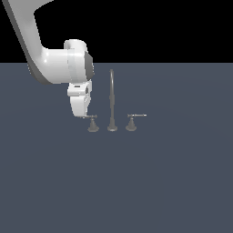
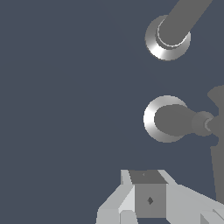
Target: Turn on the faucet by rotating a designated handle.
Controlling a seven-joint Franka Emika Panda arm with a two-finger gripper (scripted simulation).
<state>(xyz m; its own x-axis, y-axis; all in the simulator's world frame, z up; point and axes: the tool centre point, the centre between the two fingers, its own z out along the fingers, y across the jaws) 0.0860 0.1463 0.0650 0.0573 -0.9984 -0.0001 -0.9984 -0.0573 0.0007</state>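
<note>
Grey metal was all the faucet (image 1: 112,102) amounted to: a tall, thin gooseneck spout with a short lever handle on a cone base to either side, the three pieces standing in a row on the dark slate-blue table (image 1: 173,182). No table edge or corner showed apart from the far edge, where the surface met black, and the row stood nearer that far edge than the near part of the table.

At the exterior view's left end of the row stood the handle (image 1: 93,123), a dull cone with a thin dark lever reaching out level toward the exterior view's left. Its twin handle (image 1: 131,122) stood beyond the spout, its paler lever pointing to the exterior view's right.

A white arm (image 1: 41,50) came down from the upper left of the exterior view, and the gripper (image 1: 82,113) hung right at the outer tip of the dark lever, seemingly touching it or just beside it; I could not tell which. I could not tell either whether the jaws stood apart or together, since the white hand covered them.

From the wrist view one pale finger (image 2: 148,197) showed against the table, with the handle's bright-rimmed cone base (image 2: 168,119) close ahead and the spout's base (image 2: 168,38) further off.
</note>
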